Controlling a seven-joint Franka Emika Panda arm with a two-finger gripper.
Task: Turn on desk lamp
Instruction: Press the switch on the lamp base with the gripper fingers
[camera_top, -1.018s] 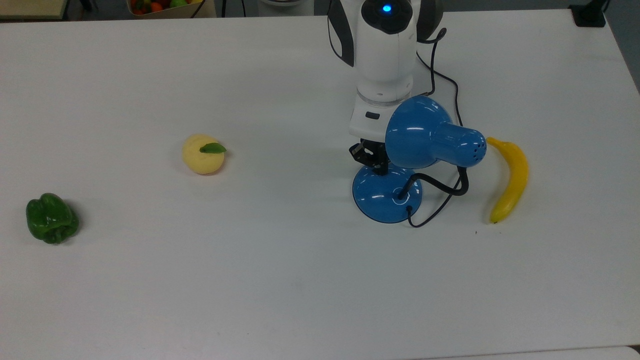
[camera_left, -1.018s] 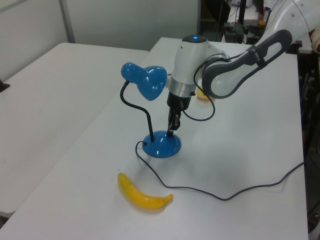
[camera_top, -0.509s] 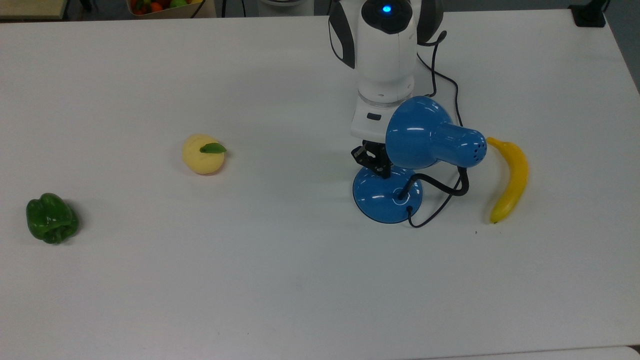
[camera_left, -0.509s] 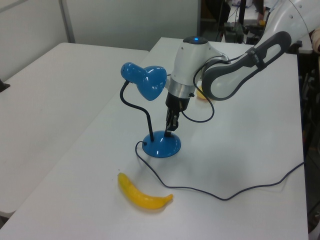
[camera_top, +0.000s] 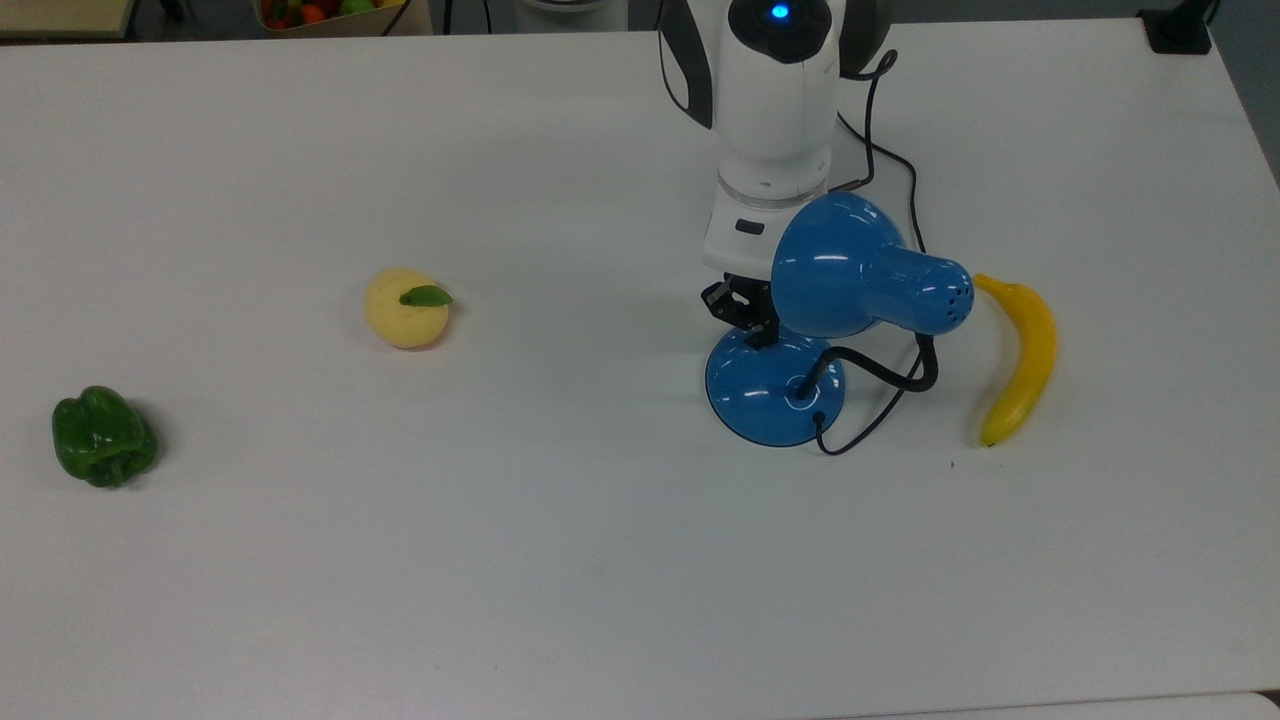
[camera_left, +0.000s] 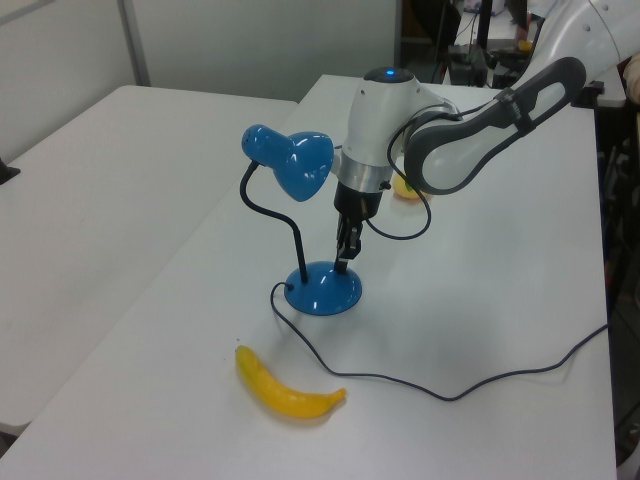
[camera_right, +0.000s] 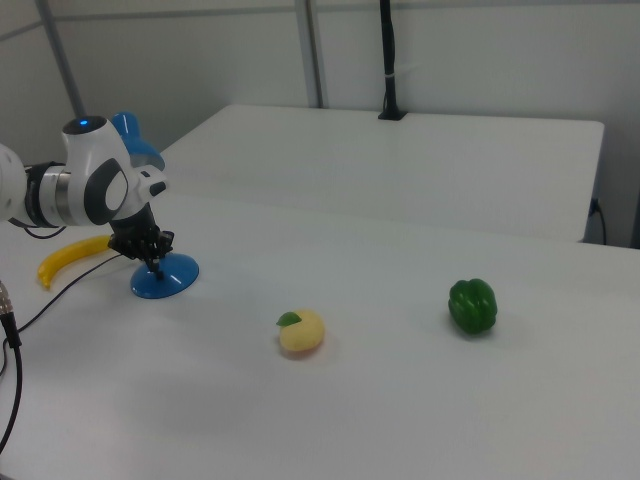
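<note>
The desk lamp stands on the white table (camera_top: 500, 560), and its glossy blue shade (camera_top: 850, 265) is held up on a black bendy neck (camera_top: 885, 375). Its round blue base (camera_top: 765, 395) appears again in the left view (camera_left: 325, 290) and the right view (camera_right: 165, 278). My gripper (camera_top: 752, 322) points straight down beside the shade. Its black fingers are shut, and the tip rests on the rim of the base nearest the arm (camera_left: 342, 263). The gripper (camera_right: 153, 262) comes down on the base from above. No glow shows around the lamp.
A banana (camera_top: 1020, 360) lies just off the top view's right of the lamp. A yellow fruit with a green leaf (camera_top: 405, 308) and a green pepper (camera_top: 103, 437) sit far toward the top view's left. A black cord (camera_left: 450, 390) trails across the table from the base.
The arm's body has stayed in place. The gripper tip stays at the rim of the lamp base, and the lamp has not moved.
</note>
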